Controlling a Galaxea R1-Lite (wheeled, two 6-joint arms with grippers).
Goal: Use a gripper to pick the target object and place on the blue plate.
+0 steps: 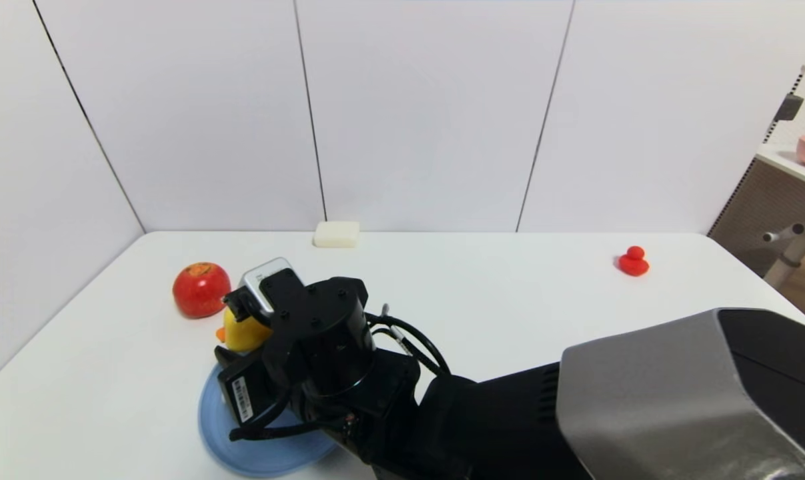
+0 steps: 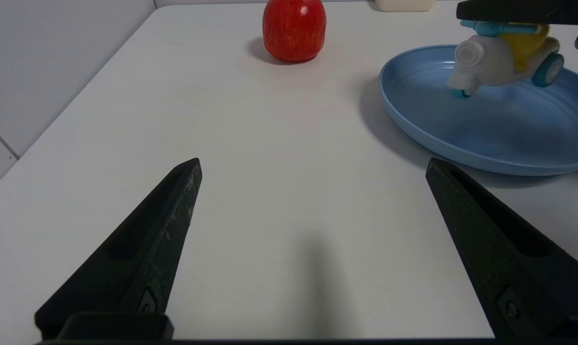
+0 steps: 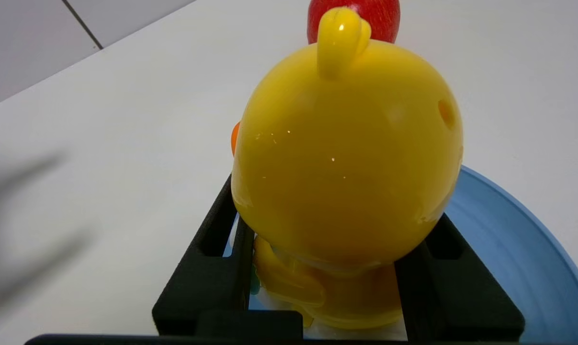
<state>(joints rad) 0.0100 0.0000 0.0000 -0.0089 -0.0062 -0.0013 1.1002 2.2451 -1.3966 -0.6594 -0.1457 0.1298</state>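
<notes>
White counter w/ blue plate (image 2: 485, 139): right tool (image 3: 324, 268) clamps yellow duck toy (image 3: 346, 153) at its body just above plate; looks light, hard, glossy-slippery; left tool (image 2: 312, 249) wide open, empty.

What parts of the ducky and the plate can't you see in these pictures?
- Head view: the right gripper covers most of the duck toy and much of the blue plate.
- Left wrist view: the duck's head is hidden behind the black gripper at the frame's edge; the plate is cut off.
- Right wrist view: the duck's head hides its vehicle, and its face points away from the camera.
</notes>
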